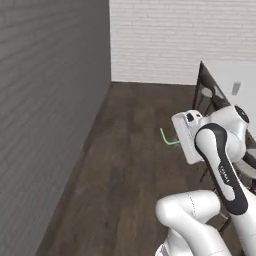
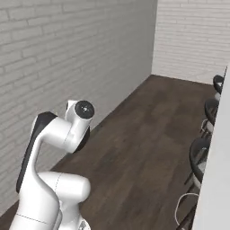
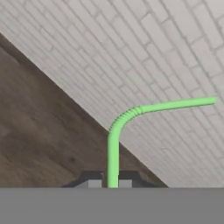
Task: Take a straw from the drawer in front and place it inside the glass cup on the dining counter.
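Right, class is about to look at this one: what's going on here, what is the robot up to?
The white robot arm is carrying a bent green straw, pinched between the fingertips of its shut gripper. In the left base view the straw pokes out beside the hand, held up over the dark wooden floor. Brick walls run alongside, and dark chairs line the edge of a white counter on the right. A glass cup shows on the counter.

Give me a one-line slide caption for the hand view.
Gripper shut on a bent green straw, carried above dark wood floor beside a white brick wall.
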Tool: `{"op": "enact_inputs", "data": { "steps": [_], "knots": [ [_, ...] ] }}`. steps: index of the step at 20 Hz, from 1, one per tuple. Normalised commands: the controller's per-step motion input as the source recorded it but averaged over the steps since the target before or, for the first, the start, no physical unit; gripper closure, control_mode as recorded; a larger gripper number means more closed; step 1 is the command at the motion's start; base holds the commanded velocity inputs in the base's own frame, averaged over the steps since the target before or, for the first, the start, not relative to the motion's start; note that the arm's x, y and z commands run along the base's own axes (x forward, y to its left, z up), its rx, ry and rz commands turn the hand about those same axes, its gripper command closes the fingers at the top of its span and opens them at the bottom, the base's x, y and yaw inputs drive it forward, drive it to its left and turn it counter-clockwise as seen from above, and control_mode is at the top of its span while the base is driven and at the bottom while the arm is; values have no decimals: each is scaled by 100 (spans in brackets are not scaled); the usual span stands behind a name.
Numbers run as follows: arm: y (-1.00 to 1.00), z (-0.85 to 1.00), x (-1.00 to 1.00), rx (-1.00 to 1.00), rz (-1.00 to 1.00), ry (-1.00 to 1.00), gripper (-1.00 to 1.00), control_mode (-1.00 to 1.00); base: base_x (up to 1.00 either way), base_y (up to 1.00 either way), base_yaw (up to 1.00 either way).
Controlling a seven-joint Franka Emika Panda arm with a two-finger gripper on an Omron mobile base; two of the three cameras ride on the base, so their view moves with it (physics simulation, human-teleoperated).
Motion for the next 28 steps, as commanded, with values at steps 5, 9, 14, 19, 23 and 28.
{"op": "enact_inputs", "data": {
  "steps": [5, 9, 14, 19, 23, 28],
  "knots": [
    [0, 0, 0, 0, 0, 0, 100, 100, 79, 30, -70],
    [0, 0, 0, 0, 0, 0, 100, 100, 91, 34, -65],
    [0, 0, 0, 0, 0, 0, 100, 100, 98, 37, -63],
    [0, 0, 0, 0, 0, 0, 100, 100, 98, 44, -57],
    [0, 0, 0, 0, 0, 0, 100, 100, 89, 65, -50],
    [0, 0, 0, 0, 0, 0, 100, 100, 72, 83, -45]
  ]
}}
